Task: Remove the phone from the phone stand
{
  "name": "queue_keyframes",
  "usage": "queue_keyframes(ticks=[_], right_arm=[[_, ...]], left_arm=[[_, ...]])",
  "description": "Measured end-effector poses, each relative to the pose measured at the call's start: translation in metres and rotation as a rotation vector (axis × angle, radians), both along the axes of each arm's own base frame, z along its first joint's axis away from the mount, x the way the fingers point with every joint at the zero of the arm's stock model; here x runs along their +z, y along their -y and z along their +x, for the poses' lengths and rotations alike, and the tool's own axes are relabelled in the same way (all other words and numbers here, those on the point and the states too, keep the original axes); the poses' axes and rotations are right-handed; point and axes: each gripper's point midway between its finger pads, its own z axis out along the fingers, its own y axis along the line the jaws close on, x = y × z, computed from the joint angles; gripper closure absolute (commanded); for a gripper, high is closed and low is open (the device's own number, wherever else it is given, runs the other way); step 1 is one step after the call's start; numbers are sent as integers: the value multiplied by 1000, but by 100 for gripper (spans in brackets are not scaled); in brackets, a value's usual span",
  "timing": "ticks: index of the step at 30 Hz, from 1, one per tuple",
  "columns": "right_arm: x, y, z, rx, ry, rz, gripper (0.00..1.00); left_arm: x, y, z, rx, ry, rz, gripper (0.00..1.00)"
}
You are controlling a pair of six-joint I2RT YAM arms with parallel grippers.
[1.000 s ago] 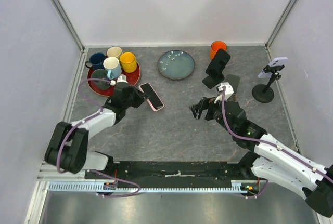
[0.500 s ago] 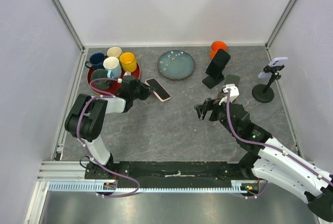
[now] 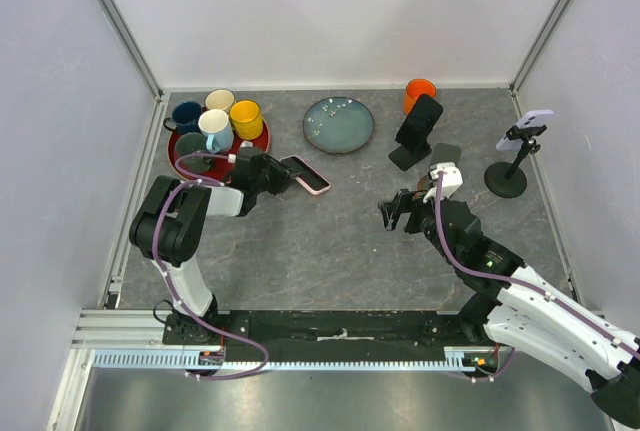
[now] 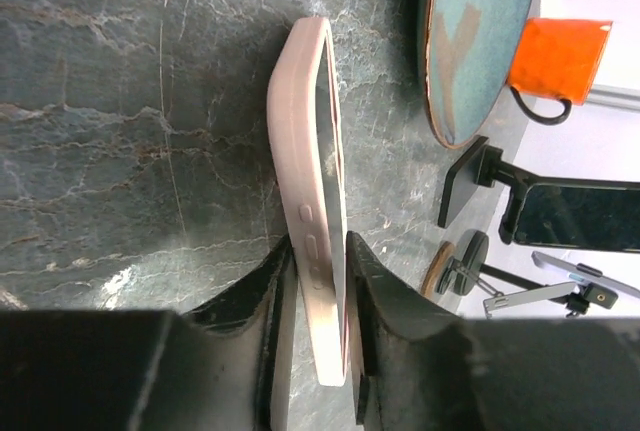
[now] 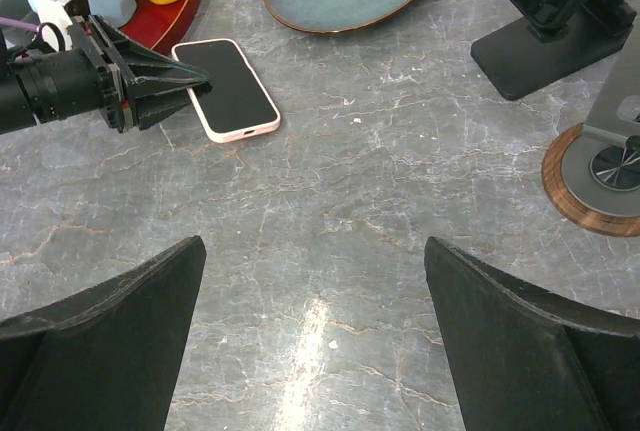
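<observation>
A phone in a pink case (image 3: 308, 175) lies low over the grey table, left of centre. My left gripper (image 3: 280, 173) is opening on its near end. In the left wrist view the phone (image 4: 312, 141) shows edge-on between the jaws of that gripper (image 4: 318, 256). The right wrist view shows the phone (image 5: 232, 86) screen up with the left gripper (image 5: 195, 83) on its left end. A black phone stand (image 3: 415, 133) with a dark slab on it stands at the back right. My right gripper (image 3: 396, 213) (image 5: 312, 251) is open and empty, over bare table.
A red tray (image 3: 263, 141) with several mugs (image 3: 246, 118) stands at the back left, close behind the left gripper. A blue-green plate (image 3: 339, 124) and an orange cup (image 3: 420, 93) are at the back. A slim round-based stand (image 3: 506, 179) holds a pale phone (image 3: 537, 116) at the far right.
My left gripper has carried the pink phone away from the arms and to the right, turning it. It has moved a little in the last half second. My right gripper drifted slightly right.
</observation>
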Motion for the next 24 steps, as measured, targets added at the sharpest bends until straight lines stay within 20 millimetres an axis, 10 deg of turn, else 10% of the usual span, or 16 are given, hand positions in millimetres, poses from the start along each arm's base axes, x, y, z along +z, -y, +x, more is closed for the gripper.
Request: queue_keyframes(ticks=[11, 24], right_arm=[[-1, 5, 0, -17, 2, -15, 2], [0, 12, -1, -40, 11, -22, 2]], left_arm=[[-5, -3, -13, -18, -28, 29, 19], [8, -18, -41, -73, -29, 221, 12]])
